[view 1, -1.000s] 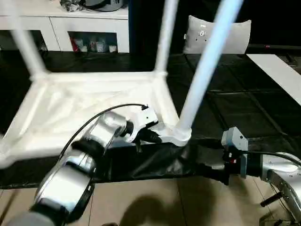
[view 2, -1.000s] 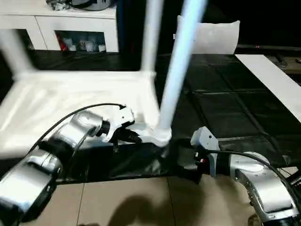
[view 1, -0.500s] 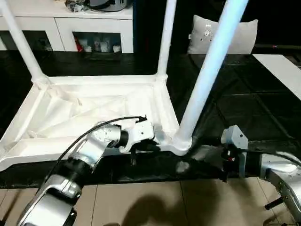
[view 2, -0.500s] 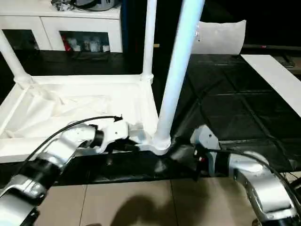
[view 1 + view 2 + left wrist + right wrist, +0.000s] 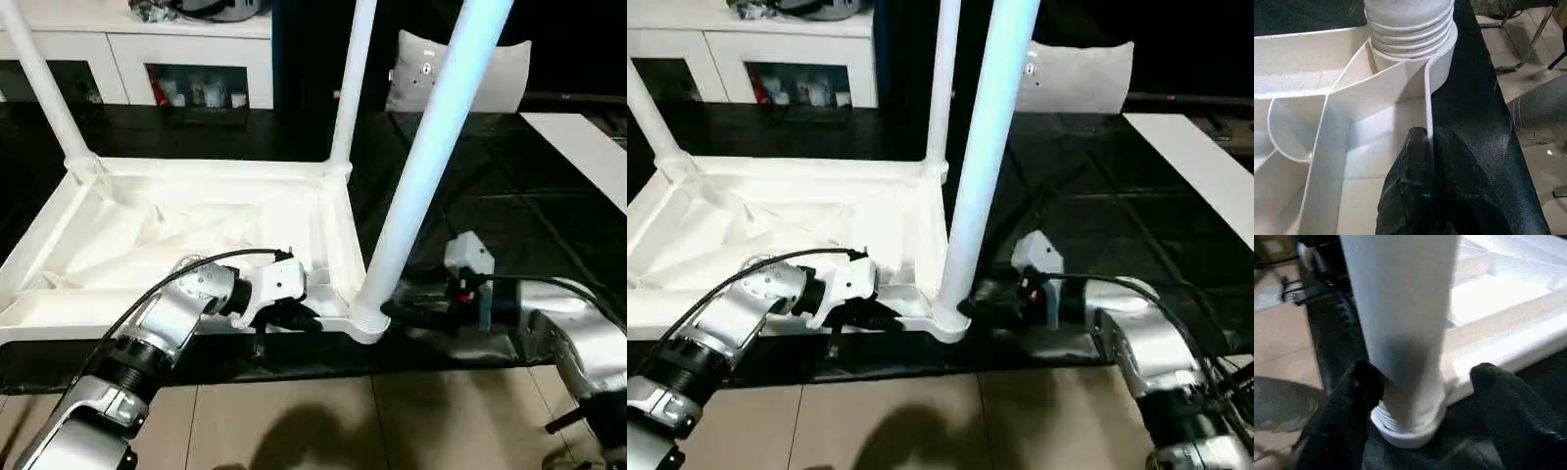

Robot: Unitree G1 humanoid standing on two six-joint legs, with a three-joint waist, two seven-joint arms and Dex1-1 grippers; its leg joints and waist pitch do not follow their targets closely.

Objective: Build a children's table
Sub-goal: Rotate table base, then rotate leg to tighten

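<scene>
**Colleague:** What's the room like from the head camera?

**Me:** A dark mat [image 5: 470, 245] lies over a tan tiled floor [image 5: 323, 421]. At the back I see a white cabinet [image 5: 186, 49] with glass doors and a pale cushion [image 5: 500, 78]. The children's table [image 5: 176, 225] lies upside down on the mat, ribbed underside up. I count three legs standing in corner sockets. The near right leg [image 5: 431, 147] rises at the mat's front edge.

**Colleague:** Where's your left arm?

**Me:** My left gripper [image 5: 294, 315] sits at the top's near rim, just beside that leg's socket. The head views hide its fingertips under the wrist housing. My left wrist view settles it: both black fingers [image 5: 1410, 186] are pinched together on the thin upright rim wall [image 5: 1427, 107], with the threaded socket collar [image 5: 1410, 24] right ahead.

**Colleague:** And the right?

**Me:** My right gripper [image 5: 982, 299] reaches in from the other side, at the foot of the same leg. In the head views it shows as a pale housing with dark fingers. My right wrist view shows one finger [image 5: 1352, 396] on each side of the leg, spread with a gap on one side, not clamped.
</scene>
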